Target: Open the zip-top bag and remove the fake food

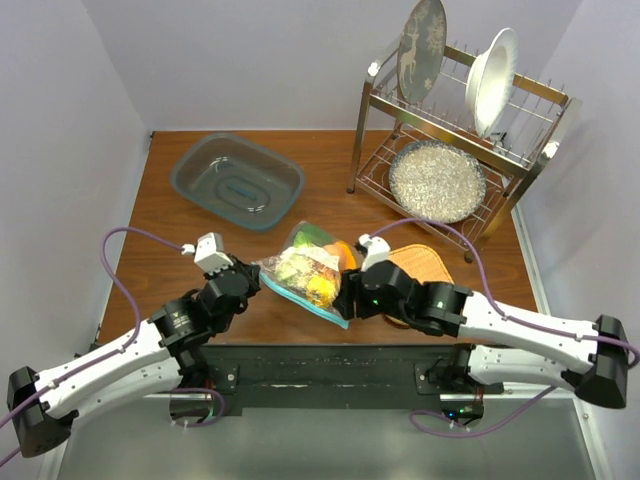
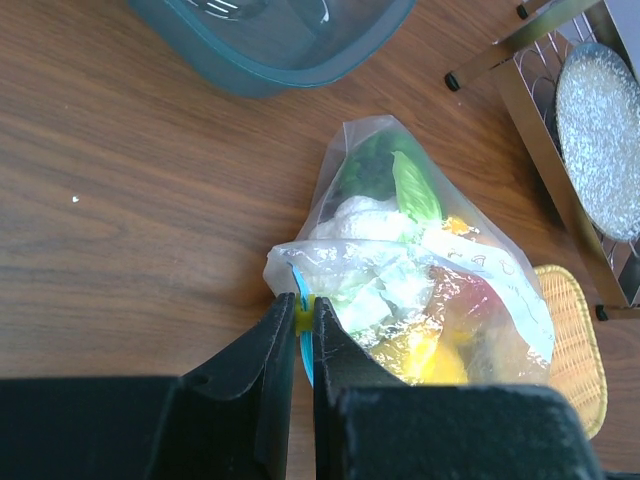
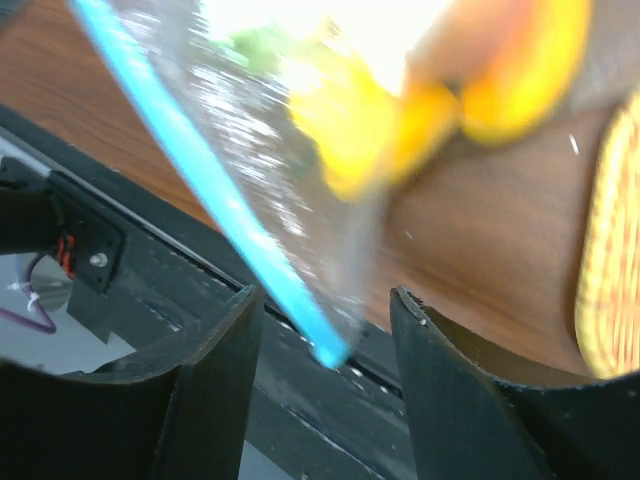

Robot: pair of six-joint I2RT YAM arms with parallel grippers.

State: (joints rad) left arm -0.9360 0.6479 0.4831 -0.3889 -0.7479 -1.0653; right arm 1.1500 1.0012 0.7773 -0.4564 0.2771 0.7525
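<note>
Zip-top bag (image 1: 305,272) of clear crinkly plastic: left pincer (image 2: 305,310) clenches its teal zip corner; right pincer (image 3: 325,300), spread astride the strip's end, should clamp first.

Zip-top bag (image 2: 395,250): clear, crinkly, glossy plastic. Surface (image 2: 120,220): smooth wood grain, low sheen. Dish rack (image 1: 362,130): shiny metal wire. Mat (image 2: 575,340): woven, rough.

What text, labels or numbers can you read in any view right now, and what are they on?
No text is legible in any view.
White label on the zip-top bag: faint dark marks, too blurred to read.
</note>
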